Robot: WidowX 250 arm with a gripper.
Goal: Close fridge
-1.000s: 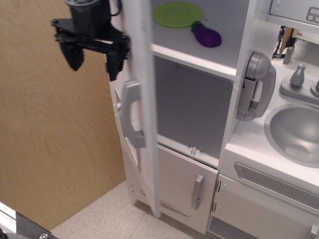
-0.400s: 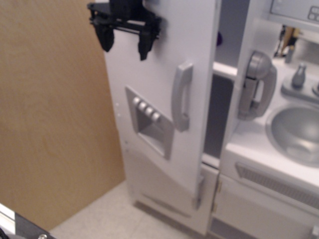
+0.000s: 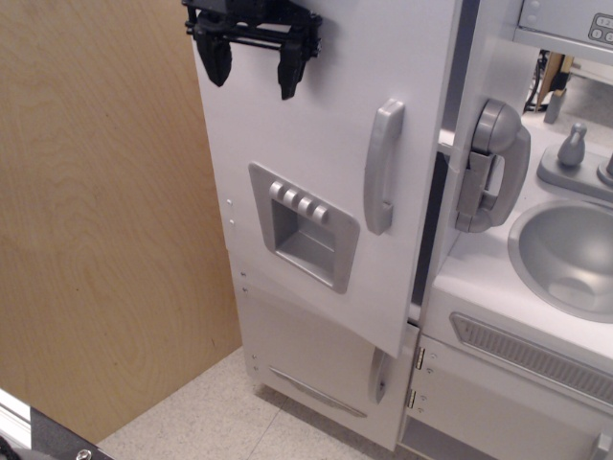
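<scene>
The tall white fridge (image 3: 316, 105) fills the middle of the view. Its large door carries a grey vertical handle (image 3: 381, 165) and a grey dispenser panel (image 3: 305, 222) with a row of buttons. The door stands almost shut, with a narrow dark gap left along its right edge. My black gripper (image 3: 254, 59) is at the top left, in front of the door's upper left part. Its two fingers hang down, open and empty. I cannot tell whether they touch the door.
A short white door with a small grey handle (image 3: 376, 376) sits below the fridge door. A grey toy phone (image 3: 490, 165) hangs on the wall to the right. The sink basin (image 3: 567, 254) and faucet (image 3: 573, 146) lie further right. A wooden panel (image 3: 96, 211) stands to the left.
The fridge door has swung from wide open to nearly shut, hiding the shelf with the green plate and purple eggplant. My gripper has moved right with the door.
</scene>
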